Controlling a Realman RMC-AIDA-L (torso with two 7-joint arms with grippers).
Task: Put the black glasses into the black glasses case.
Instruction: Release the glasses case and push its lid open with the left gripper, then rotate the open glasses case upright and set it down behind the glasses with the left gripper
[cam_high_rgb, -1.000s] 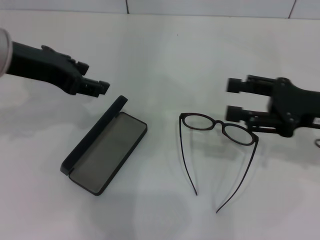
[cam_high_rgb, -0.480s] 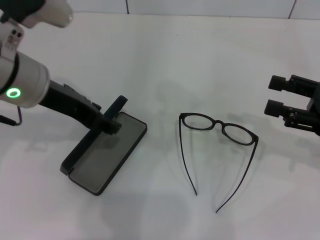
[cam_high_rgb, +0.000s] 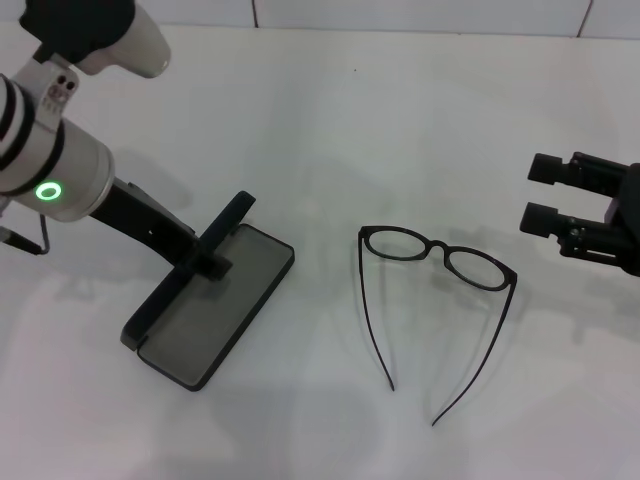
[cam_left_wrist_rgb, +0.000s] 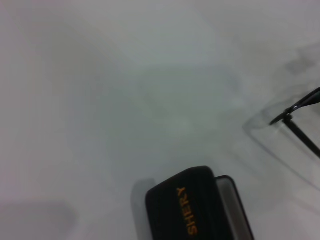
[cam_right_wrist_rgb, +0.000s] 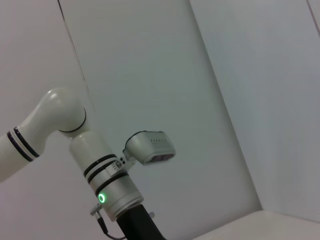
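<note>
Desk (cam_high_rgb: 400, 120): white, plain; all items are carried on it.

Left arm (cam_high_rgb: 60, 170): white and grey with a green ring light, reaching in from the left; its left gripper (cam_high_rgb: 212, 262) is lowered onto the raised lid of the case; the state of its fingers cannot be told, since they are hidden against the black lid.

Right gripper (cam_high_rgb: 545, 195): black, held at the right edge, well apart from the glasses; its two fingers (cam_high_rgb: 548, 168) are seen spread apart, with nothing between them.

Black glasses case (cam_high_rgb: 215, 305): lying open at left of centre, grey lining upward, lid standing along its left side; orange lettering is seen on the lid in the left wrist view (cam_left_wrist_rgb: 192, 210).

Black glasses (cam_high_rgb: 437, 255): resting on the desk right of the case, apart from it, temple arms unfolded and pointed toward the robot.
</note>
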